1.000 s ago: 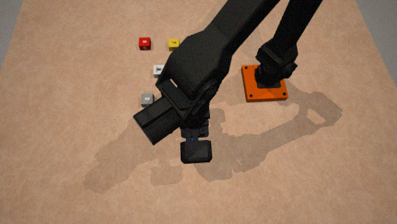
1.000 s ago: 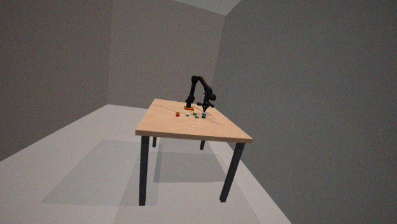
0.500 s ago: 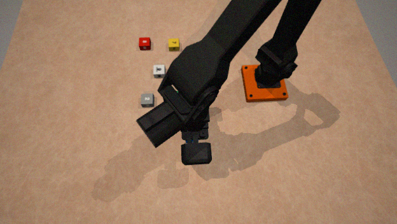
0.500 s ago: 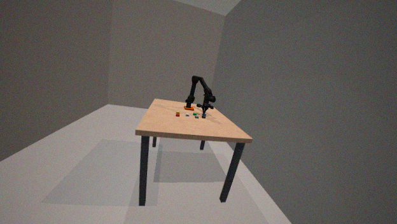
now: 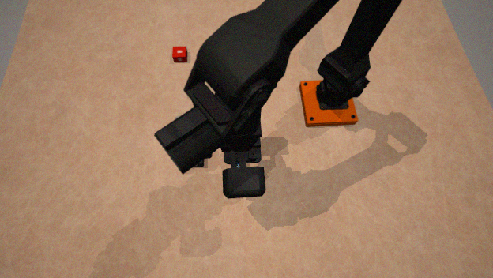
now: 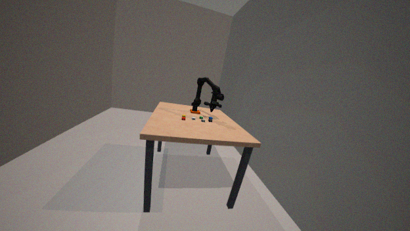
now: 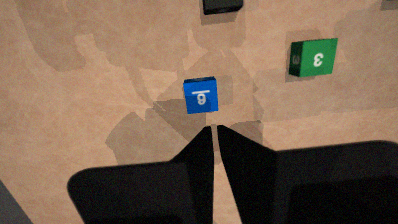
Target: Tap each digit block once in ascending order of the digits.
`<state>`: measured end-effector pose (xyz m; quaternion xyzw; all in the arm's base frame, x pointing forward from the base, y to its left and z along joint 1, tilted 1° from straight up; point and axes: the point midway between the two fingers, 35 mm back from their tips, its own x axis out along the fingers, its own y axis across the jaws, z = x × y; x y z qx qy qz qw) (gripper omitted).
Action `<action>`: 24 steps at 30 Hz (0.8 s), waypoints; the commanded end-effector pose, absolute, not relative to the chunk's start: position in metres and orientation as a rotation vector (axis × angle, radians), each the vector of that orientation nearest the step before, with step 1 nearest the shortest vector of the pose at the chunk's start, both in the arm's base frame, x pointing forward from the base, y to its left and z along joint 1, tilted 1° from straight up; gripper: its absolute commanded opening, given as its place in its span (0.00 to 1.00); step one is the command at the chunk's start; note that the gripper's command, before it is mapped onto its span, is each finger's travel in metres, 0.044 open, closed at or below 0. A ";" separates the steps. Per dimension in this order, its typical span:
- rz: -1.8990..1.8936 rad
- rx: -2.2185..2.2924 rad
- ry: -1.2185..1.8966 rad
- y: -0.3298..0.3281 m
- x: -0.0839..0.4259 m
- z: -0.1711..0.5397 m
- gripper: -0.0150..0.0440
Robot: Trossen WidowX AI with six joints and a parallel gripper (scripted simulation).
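My gripper (image 6: 211, 110) (image 7: 214, 132) is shut, with nothing between its tips. It hangs above the table, just beside the blue block in the wrist view. The blue block (image 7: 201, 96) (image 6: 210, 117) shows an upside-down, barred digit that looks like a 6. The green block (image 7: 318, 59) (image 6: 201, 117) shows a 3. The black block (image 7: 222, 6) (image 6: 210, 120) is cut off at the wrist view's top edge. The red block (image 5: 179, 54) (image 6: 183, 119) has an unclear digit. Yellow (image 6: 183, 116), white (image 6: 193, 119) and grey (image 6: 203, 121) blocks also show small. The arm hides most blocks in the top view.
The orange base plate (image 5: 312, 114) (image 6: 195, 111) carries the arm and stands right of the gripper in the top view. The wooden table (image 5: 99, 99) (image 6: 164, 128) bears everything. The arm casts broad shadows over it.
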<state>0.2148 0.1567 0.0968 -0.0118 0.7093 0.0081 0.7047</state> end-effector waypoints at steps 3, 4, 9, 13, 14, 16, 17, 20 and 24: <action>0.028 -0.010 1.558 0.157 0.214 0.146 0.29; 0.028 -0.010 1.558 0.157 0.214 0.146 0.29; 0.015 -0.003 1.554 0.142 0.225 0.146 0.29; -0.022 0.014 1.545 0.098 0.248 0.148 0.29; -0.032 0.019 1.543 0.086 0.253 0.148 0.29; -0.042 0.021 1.542 0.068 0.259 0.149 0.29; -0.040 0.019 1.543 0.059 0.263 0.149 0.29; -0.033 0.009 1.545 0.027 0.273 0.149 0.29; -0.023 -0.004 1.548 -0.020 0.281 0.149 0.29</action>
